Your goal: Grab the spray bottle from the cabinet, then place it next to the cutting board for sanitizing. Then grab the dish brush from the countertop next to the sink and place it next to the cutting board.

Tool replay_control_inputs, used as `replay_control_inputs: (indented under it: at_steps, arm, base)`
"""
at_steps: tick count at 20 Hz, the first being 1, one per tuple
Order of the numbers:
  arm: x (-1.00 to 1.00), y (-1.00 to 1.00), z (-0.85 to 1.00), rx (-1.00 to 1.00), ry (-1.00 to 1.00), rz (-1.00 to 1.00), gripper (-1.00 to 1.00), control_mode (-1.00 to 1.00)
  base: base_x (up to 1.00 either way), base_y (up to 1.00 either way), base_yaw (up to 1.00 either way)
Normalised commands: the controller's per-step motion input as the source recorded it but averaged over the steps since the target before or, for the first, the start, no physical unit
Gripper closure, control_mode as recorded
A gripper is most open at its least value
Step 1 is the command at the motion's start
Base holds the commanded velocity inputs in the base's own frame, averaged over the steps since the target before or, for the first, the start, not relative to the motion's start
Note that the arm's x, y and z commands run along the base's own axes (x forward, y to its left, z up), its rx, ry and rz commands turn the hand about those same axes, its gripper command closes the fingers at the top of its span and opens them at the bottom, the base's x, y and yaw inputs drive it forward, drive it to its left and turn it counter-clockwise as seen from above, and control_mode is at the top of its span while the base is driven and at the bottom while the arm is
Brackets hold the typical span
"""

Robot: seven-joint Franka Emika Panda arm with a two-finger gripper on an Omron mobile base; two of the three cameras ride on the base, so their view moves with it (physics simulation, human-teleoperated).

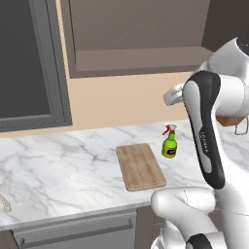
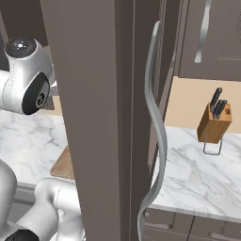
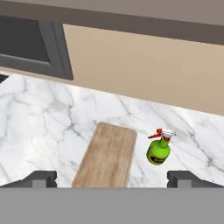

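Observation:
The green spray bottle (image 1: 169, 144) stands upright on the white marble countertop (image 1: 63, 160), just right of the wooden cutting board (image 1: 140, 166) and apart from it. From the hand view, the bottle (image 3: 159, 149) and the board (image 3: 107, 155) lie well below my gripper (image 3: 113, 179). The gripper hangs open above the counter, its fingertips (image 3: 41, 178) wide apart with nothing between them. The taupe cabinet (image 1: 141, 53) above the counter is open, and its shelf is bare. A slim pale brush handle (image 1: 4, 201) lies at the far left edge of the counter.
The open cabinet door (image 2: 94, 117) with its curved metal handle (image 2: 156, 127) stands close in the right base view. A knife block (image 2: 215, 121) sits on the counter to the right. A dark grey framed panel (image 1: 24, 63) hangs at the left.

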Motion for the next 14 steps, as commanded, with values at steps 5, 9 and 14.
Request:
replay_control_inputs:
  at_steps: [5,9,14]
  arm:
    - [-0.18,0.03,0.02,-0.03,0.14,-0.14,-1.0,-1.0]
    - [-0.42,0.02,0.0,0.0,0.17,-0.2,-1.0,-1.0]
    - [-0.31,0.1,0.0,0.0,0.24,-0.24,-1.0,-1.0]
  base:
    - [0.0,0.0,0.0]
    - [0.0,0.0,0.0]
    - [0.0,0.0,0.0]
